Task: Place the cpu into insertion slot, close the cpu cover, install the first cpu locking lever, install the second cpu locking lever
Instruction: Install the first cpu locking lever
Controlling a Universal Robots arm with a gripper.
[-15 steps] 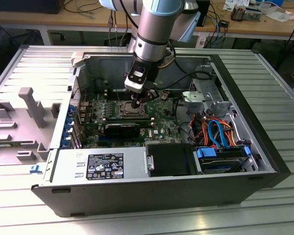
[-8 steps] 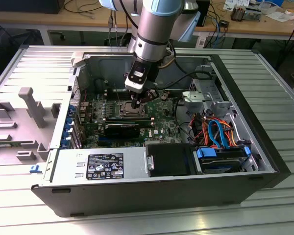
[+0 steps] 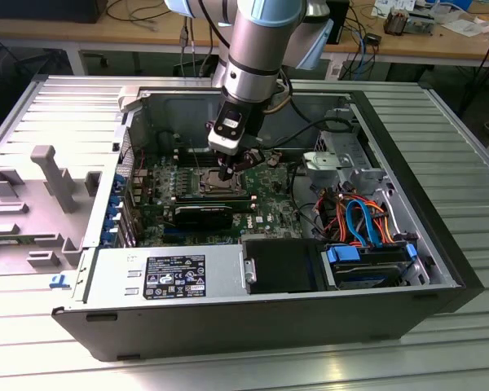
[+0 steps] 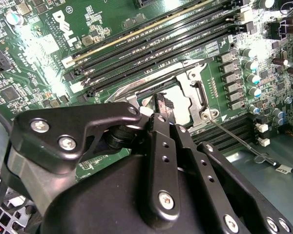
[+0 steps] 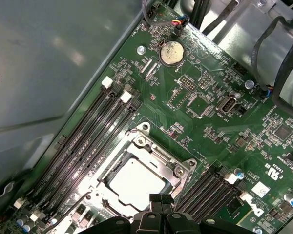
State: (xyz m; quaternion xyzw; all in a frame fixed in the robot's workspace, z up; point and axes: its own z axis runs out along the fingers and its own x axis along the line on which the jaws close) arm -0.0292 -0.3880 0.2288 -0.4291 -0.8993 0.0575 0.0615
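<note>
**Q:** Item one, the claw. Where are you finding it?

**A:** You are seeing the claw [image 3: 228, 169] hanging inside the open computer case [image 3: 228, 326], straight above the insertion slot [image 3: 214, 181]. In both wrist views its black fingers are lying pressed together, and you are seeing nothing between them. The claw tip [image 5: 161, 199] is sitting at the edge of the insertion slot [image 5: 138, 141].

**Q:** Item two, the cpu?

**A:** You are looking at the cpu [image 5: 136, 183] lying flat inside the insertion slot, with its silvery-grey top facing up. In the second wrist view the claw [image 4: 161, 103] is hiding part of the cpu [image 4: 179, 105].

**Q:** Item three, the cpu cover?

**A:** The cpu cover [image 5: 161, 158] is framing the cpu, whose top is showing through the cover's window. You cannot tell whether the cover is lying fully down.

**Q:** Item four, a lever?

**A:** A thin lever rod [image 4: 234, 137] is running outward from one corner of the insertion slot.

**Q:** Remaining stock?

**A:** Long black memory slots [image 5: 88, 141] are lying just beside the insertion slot. A coin battery [image 5: 170, 52] is sitting well apart from it on the green circuit board [image 5: 200, 126]. The case is resting on a ribbed metal surface [image 3: 440, 358].
</note>
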